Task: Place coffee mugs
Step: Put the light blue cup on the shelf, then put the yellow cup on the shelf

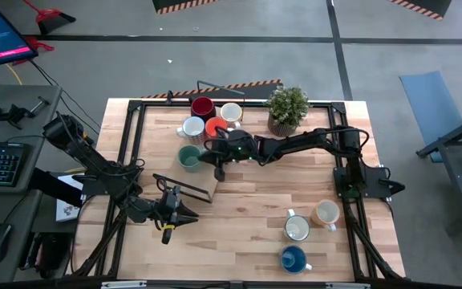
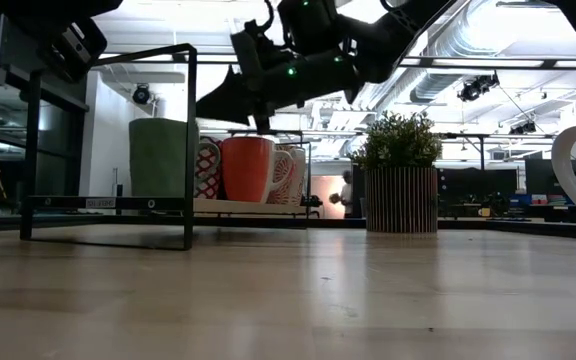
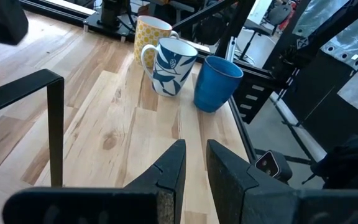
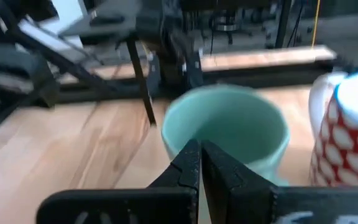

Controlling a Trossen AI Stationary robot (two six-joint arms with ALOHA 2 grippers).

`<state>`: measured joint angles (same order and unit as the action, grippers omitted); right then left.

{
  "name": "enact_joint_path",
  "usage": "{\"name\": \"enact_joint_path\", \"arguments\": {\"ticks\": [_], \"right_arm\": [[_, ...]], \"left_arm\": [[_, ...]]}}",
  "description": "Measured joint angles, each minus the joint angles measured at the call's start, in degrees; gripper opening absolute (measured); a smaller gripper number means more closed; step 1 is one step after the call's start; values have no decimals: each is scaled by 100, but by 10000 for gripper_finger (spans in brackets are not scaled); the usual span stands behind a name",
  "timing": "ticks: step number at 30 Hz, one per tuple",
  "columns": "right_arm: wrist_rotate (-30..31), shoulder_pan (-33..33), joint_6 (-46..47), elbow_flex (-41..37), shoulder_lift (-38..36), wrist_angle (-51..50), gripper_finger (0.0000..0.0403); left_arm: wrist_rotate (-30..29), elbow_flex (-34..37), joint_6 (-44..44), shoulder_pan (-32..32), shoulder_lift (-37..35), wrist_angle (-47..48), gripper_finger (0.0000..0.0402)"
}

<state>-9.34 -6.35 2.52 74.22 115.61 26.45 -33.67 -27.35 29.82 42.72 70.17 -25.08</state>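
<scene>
Nearest the camera, three mugs, white (image 1: 297, 229), tan (image 1: 325, 213) and blue (image 1: 293, 258), waited on the near-right tabletop (image 1: 247, 217), while five clustered far-centre, the right end effector (image 1: 219, 164), clenched empty, above the teal mug (image 1: 188, 157); the left end effector (image 1: 169, 226), nearly closed, idled near-left.

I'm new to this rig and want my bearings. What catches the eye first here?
The right gripper hovers beside the teal-green mug at the cluster of five mugs near the table's far edge, next to the potted plant. Three more mugs, including the blue mug, wait at the near right corner.
</scene>
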Motion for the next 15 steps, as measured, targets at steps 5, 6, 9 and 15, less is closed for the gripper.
{"name": "enact_joint_path", "arguments": {"ticks": [5, 6, 9, 15], "right_arm": [[-2, 0, 11, 0, -2, 63, 0], [-40, 0, 23, 0, -23, -3, 0], [-83, 19, 132, -2, -207, -284, 0], [-105, 75, 201, 0, -1133, -1221, 0]], "left_arm": [[0, 0, 8, 0, -2, -20, 54], [0, 0, 9, 0, -2, -18, 54], [1, 0, 9, 0, -2, -23, 54], [3, 0, 9, 2, -2, -53, 54]]}}
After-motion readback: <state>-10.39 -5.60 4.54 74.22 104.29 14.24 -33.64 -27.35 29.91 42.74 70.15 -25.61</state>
